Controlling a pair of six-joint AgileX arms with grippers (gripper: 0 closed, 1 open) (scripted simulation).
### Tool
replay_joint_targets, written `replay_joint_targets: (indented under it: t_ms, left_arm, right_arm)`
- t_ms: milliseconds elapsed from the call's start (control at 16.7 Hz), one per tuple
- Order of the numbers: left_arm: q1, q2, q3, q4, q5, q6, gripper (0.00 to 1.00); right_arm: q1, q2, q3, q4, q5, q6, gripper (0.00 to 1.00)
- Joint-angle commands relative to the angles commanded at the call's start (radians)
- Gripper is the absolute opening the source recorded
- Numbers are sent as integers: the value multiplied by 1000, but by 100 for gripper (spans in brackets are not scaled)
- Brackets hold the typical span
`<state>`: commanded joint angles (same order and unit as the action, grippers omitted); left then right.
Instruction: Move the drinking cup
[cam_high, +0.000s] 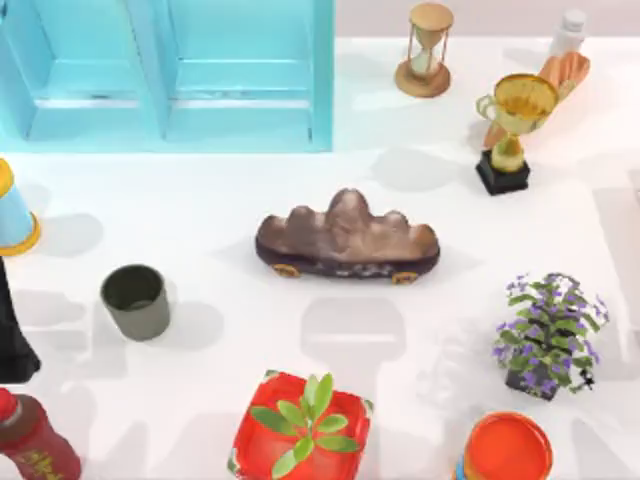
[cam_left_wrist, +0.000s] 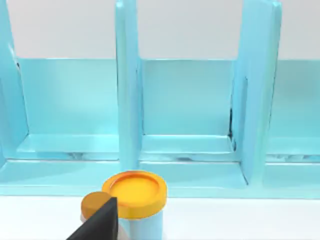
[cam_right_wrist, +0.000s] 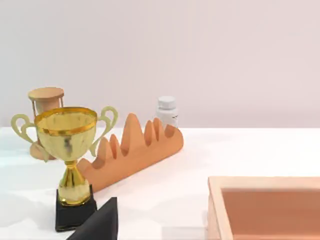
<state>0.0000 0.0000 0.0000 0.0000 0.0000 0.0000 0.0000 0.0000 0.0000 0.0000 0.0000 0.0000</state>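
Nearest us the red plant pot (cam_high: 300, 430); the drinking cup (cam_high: 136, 300) looks light, stiff, smooth: we would pinch its rim. Jaws: cannot tell.

The white desk (cam_high: 210, 370) carries the cup (cam_high: 136, 301) at left, a brown rock ornament (cam_high: 346, 240) in the middle, a red plant pot (cam_high: 300, 440) in front, a flower pot (cam_high: 548, 338) at right, a trophy (cam_high: 512, 130), an hourglass (cam_high: 427, 50) and a blue shelf (cam_high: 170, 75) at the back.
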Motion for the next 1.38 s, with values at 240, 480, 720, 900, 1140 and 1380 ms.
replay_joint_targets:
  t_ms: [240,480,720,900,1140,1380]
  left_arm:
    - [-10,32,31,-31,1,-7,100]
    - [-57,223,207,-194,-1,-48,100]
    - [-127,568,496,-437,-5,-116,100]
    - [-189,889,746,-645,-8,-176,100]
    - [-270,1308,1075,-911,-9,-254,100]
    - [-337,1638,1355,-1123,-5,-318,100]
  right_arm:
    - [0,0,0,0,0,0,100]
    - [0,0,0,0,0,0,100]
    - [0,0,0,0,0,0,100]
    - [0,0,0,0,0,0,100]
    - [0,0,0,0,0,0,100]
    - [0,0,0,0,0,0,100]
